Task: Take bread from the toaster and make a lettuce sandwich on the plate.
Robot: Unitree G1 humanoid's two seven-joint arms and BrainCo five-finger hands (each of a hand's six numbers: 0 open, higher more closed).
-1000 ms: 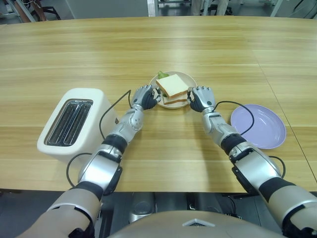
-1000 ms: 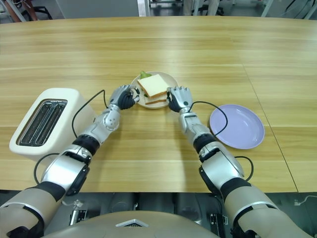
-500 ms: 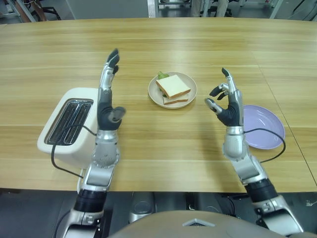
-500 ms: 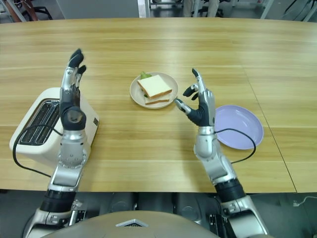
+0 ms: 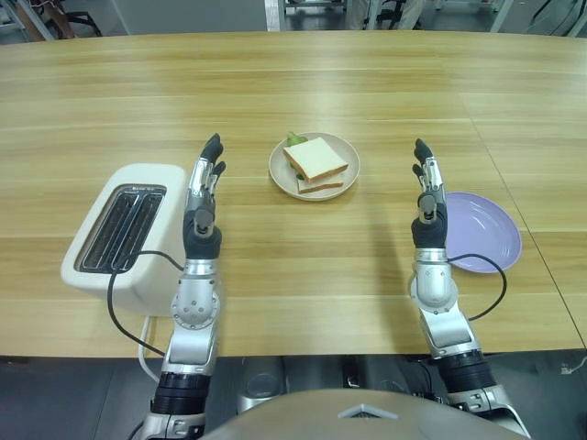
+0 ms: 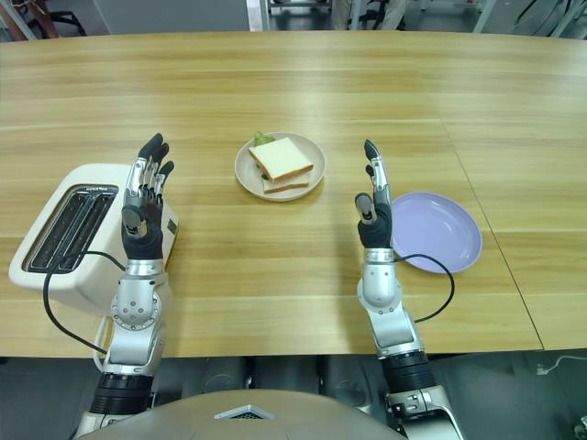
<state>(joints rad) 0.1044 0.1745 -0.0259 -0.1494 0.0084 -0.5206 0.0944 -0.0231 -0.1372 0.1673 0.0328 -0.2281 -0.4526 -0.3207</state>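
Now: wooden table (image 5: 367,82), long, planks running side to side. Cream toaster (image 5: 119,229) at the robot's left near the front edge, slots up, white cord (image 5: 115,302) hanging off its near side. Purple plate (image 5: 486,225) at the right, lying flat. Tan plate (image 5: 278,170) mid-table, between and beyond the two hands, well apart from the toaster and the purple plate. Left hand (image 5: 204,206) raised upright just right of the toaster, fingers straight and slightly fanned, holding nothing. Right hand (image 5: 427,197) raised upright just left of the purple plate, seen edge-on, fingers straight and held close together, holding nothing. Sandwich (image 5: 316,160) on the tan plate: two white bread slices stacked, top slice turned a little off the lower. Lettuce (image 5: 293,138) pokes out green at the sandwich's far left corner.
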